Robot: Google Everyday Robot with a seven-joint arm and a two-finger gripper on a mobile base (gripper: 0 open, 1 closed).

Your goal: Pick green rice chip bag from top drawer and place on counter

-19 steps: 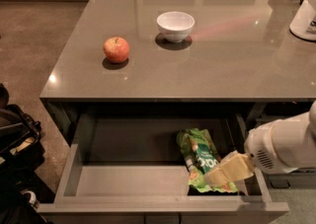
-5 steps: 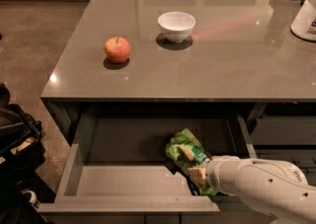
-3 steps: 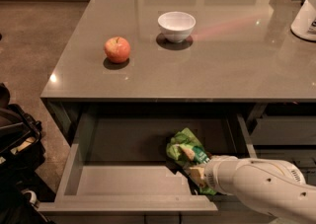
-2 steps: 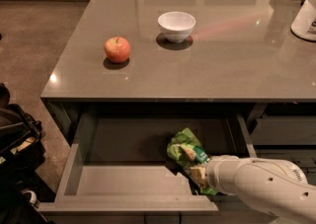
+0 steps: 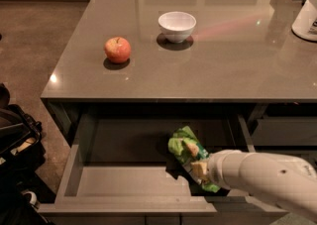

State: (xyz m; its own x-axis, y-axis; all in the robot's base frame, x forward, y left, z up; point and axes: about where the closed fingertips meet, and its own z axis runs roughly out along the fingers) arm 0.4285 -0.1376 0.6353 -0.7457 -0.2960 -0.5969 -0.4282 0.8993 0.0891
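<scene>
The top drawer [image 5: 124,182] is pulled open below the counter [image 5: 223,65]. The green rice chip bag [image 5: 182,147] is in the drawer's right half, bunched up and tilted, with a dark shadow under it. My gripper [image 5: 202,170] reaches in from the right on a white arm and is shut on the bag's near end. The arm's white end hides most of the gripper.
A red apple [image 5: 117,49] and a white bowl [image 5: 177,25] stand on the counter. A white container [image 5: 306,16] is at the counter's far right edge. A dark bag [image 5: 15,140] lies on the floor at the left. The drawer's left half is bare.
In the oldest frame the bag lay flat further right. It then shifted left and bunched up at the gripper. The gripper has begun to lift the bag slightly over the last second.
</scene>
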